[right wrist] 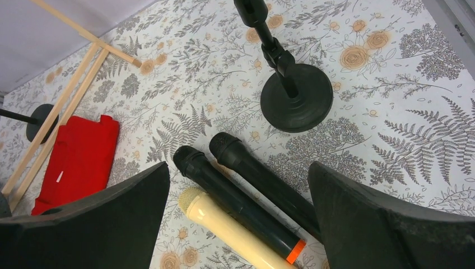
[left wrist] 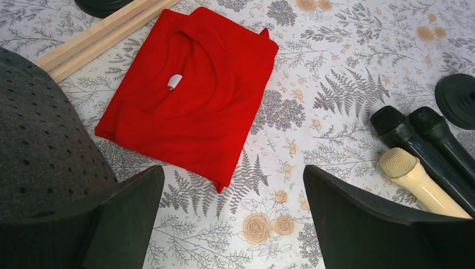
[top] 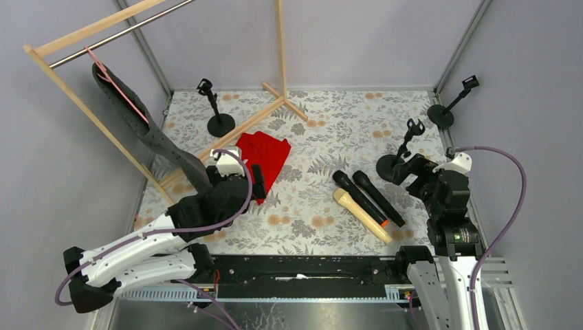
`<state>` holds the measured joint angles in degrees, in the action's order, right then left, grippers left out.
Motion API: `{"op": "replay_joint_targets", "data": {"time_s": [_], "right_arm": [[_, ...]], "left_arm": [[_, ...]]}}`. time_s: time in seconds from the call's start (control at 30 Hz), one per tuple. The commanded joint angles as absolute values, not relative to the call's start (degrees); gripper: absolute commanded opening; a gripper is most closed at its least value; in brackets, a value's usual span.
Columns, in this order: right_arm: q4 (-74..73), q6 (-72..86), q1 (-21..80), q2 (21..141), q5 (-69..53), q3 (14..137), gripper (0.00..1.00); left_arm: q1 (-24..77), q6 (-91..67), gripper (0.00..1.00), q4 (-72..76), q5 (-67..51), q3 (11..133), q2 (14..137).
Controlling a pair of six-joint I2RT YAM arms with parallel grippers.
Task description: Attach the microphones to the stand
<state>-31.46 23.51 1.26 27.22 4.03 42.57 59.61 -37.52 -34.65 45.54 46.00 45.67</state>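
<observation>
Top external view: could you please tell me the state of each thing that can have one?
Cream microphone, lying flat, unattached.
Orange-tipped black microphone, lying flat, unattached.
Plain black microphone, lying flat, unattached.
Left stand, standing, clip empty.
Middle stand, standing, clip empty.
Far-right stand, standing, clip empty.
Red shirt, folded flat.
Grey garment, hanging.
Left gripper, open, empty.
Right gripper, open, empty.
</observation>
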Motion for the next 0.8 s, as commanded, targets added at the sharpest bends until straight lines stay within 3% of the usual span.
{"op": "replay_joint_targets", "data": {"time_s": [0.0, 0.37, 0.77], "right_arm": [[-31.1, 24.2, 0.9, 28.5, 5.9, 43.4, 1.0], [-30.8, 24.2, 0.9, 29.1, 6.0, 42.9, 1.0], [-30.6, 24.2, 1.0, 29.0, 4.9, 42.7, 1.0]], "left_arm": [[59.5, -37.3, 0.99, -32.0, 47.8, 46.8, 46.7], [58.8, -38.8, 0.99, -27.1, 55.3, 49.1, 52.6], [36.4, -38.3, 0.99, -20.0, 45.1, 64.0, 74.6]]}}
